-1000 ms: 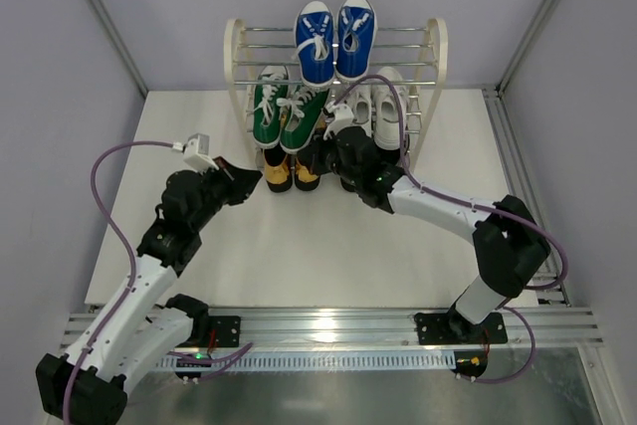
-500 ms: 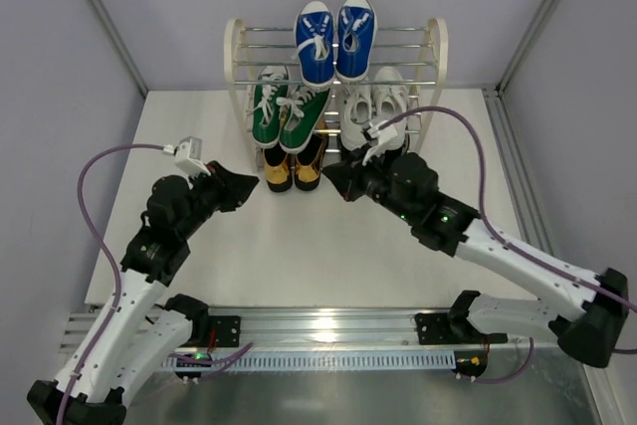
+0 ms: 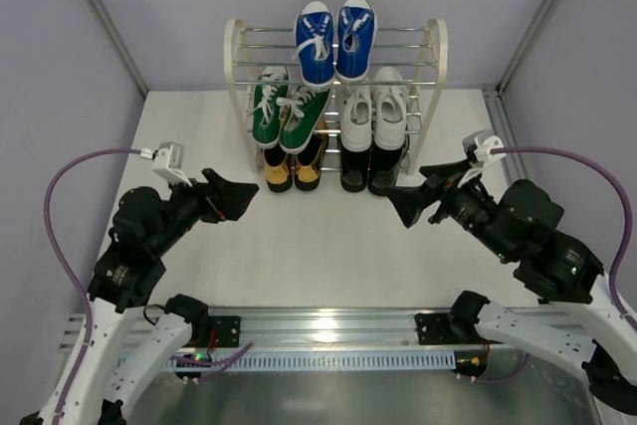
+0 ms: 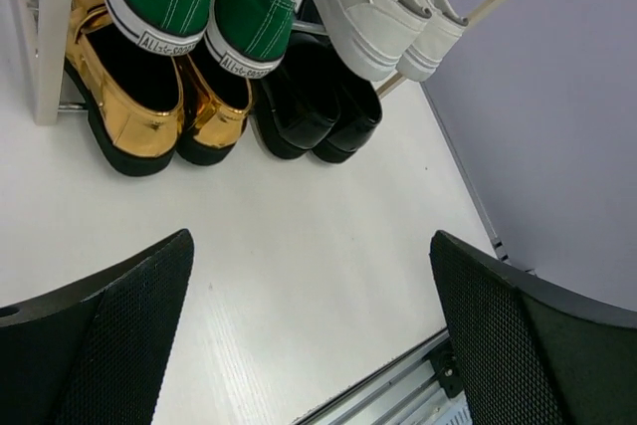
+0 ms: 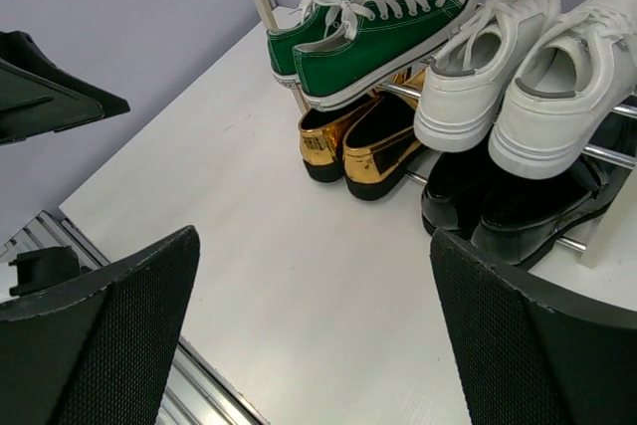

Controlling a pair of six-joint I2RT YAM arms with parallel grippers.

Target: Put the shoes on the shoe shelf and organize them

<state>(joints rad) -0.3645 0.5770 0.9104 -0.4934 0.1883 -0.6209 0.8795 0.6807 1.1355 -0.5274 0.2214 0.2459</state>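
**Both tools stand clear of the loaded shoe shelf.**

- **Tools:** The left tool (image 3: 237,198) and the right tool (image 3: 402,204) hover over the white desk (image 3: 299,256). Each has its jaws spread wide. In both wrist views only bare desk shows between the fingers. The two tools are well apart from each other and angled inward toward the shoe shelf (image 3: 236,59). Neither touches the shelf or any shoe.
- **Shelf position:** The shelf stands beyond the tools, at the far middle of the desk.
- **Lowest tier:** The gold loafers (image 3: 292,170) sit on the left, nearest the left tool. The black dress shoes (image 3: 370,172) are just beside them on the right, nearest the right tool.
- **Middle tier:** The green canvas sneakers (image 3: 282,111) lie tilted above the loafers, heels toward the tools. The white sneakers (image 3: 374,106) lie above the black pair.
- **Top tier:** The blue canvas sneakers (image 3: 334,42) rest side by side at the centre, farthest from both tools.
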